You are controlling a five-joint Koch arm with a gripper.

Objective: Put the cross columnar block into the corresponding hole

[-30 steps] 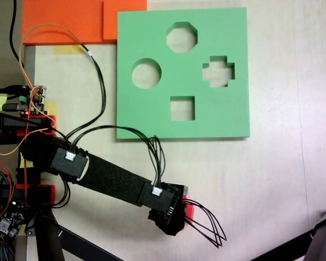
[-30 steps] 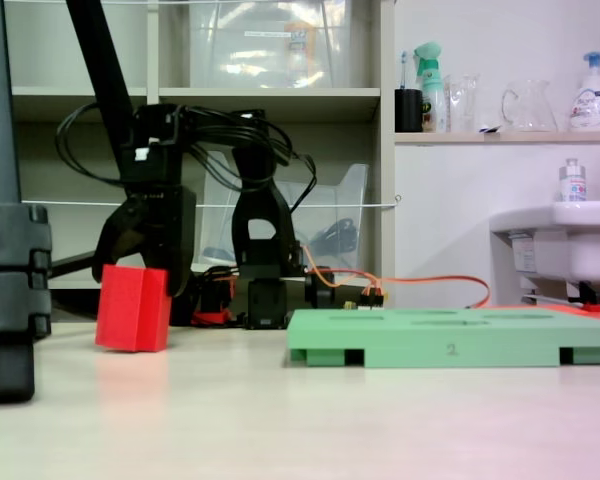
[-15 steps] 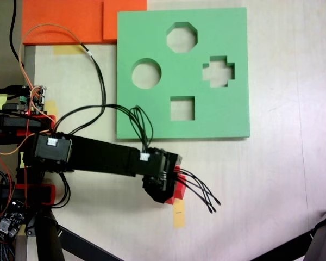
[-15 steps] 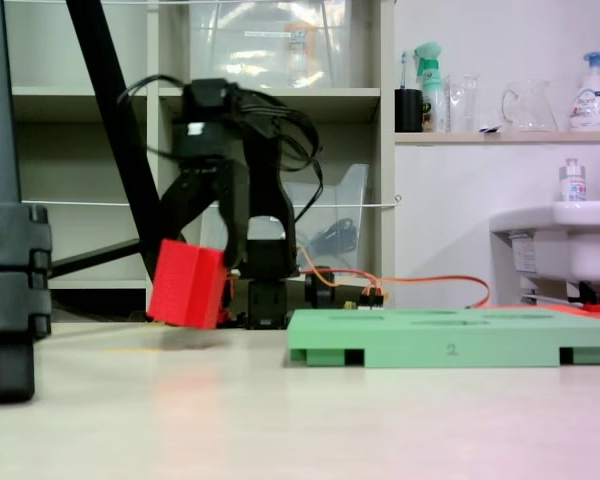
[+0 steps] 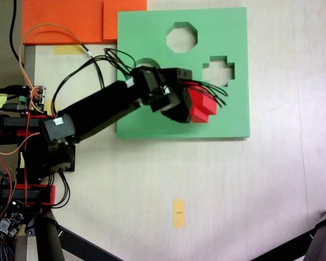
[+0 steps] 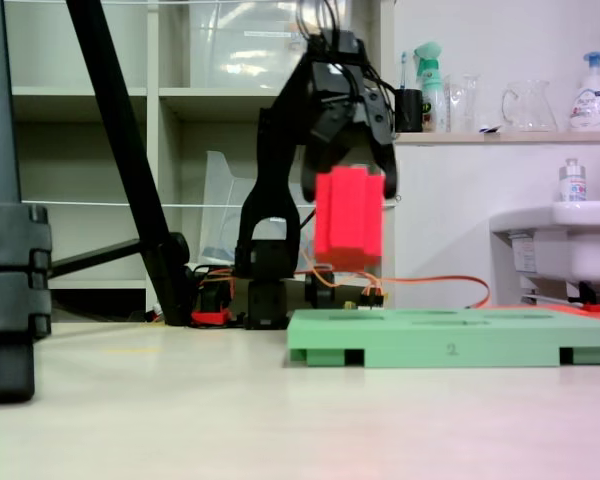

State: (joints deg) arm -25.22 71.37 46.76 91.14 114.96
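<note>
Black claw (image 6: pixel 348 190), pinching the bright red plus-section foam block (image 5: pixel 201 106), has risen from the bare table to hang well above the flat green foam board (image 6: pixel 450 349), plus-shaped cutout (image 5: pixel 218 72) near, just beyond its tip: lowering remains.

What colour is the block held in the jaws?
Bright red block, clearest in the low side fixed view.

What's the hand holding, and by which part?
The red block, gripped at its upper end by the hand, hanging clear above the green board.
</note>
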